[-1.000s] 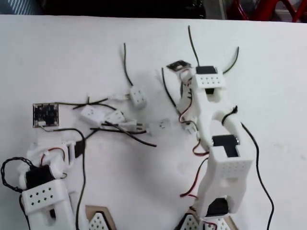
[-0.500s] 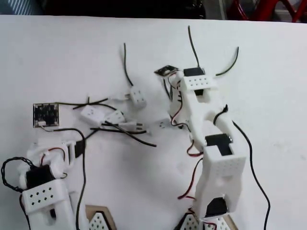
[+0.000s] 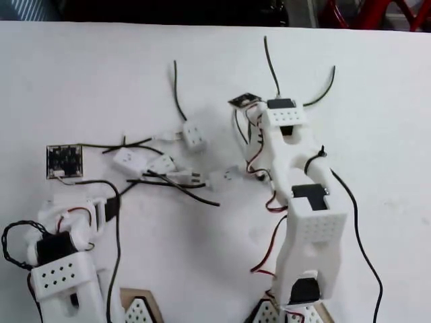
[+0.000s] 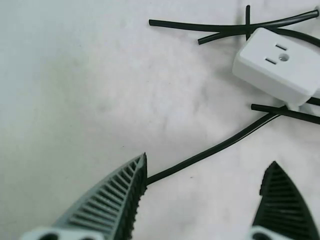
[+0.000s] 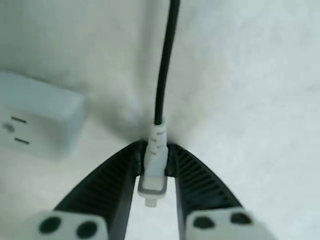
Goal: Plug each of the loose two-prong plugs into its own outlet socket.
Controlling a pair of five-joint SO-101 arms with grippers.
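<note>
Surveying the scene by size, we record first a white table (image 3: 81, 74) with a matt, faintly mottled top. Two white plastic arms stand at its near edge. The right arm (image 3: 310, 229), its shell perforated and trailed by red and black wires, stretches toward the middle. The left arm (image 3: 60, 276) sits folded at the near corner. A square black circuit board (image 3: 64, 161) lies flat beyond the left arm.

Between the arms, thin black cords (image 3: 182, 190) cross over and around several boxy white outlet blocks (image 3: 194, 134), crowding the way to them.

At the right wrist, the right gripper (image 5: 156, 146) has its dark ribbed fingers pinching a small white plug (image 5: 154, 167) by its flanks. The plug's cord (image 5: 165, 65) runs straight away over the table. An outlet block (image 5: 37, 120) with rounded edges lies just beside it.

At the left wrist, the left gripper (image 4: 208, 162) has its ribbed, pointed fingers spread wide above a loose cord (image 4: 215, 148). A second outlet block (image 4: 277, 65) lies near, slots up, with cords crossing beside it.
</note>
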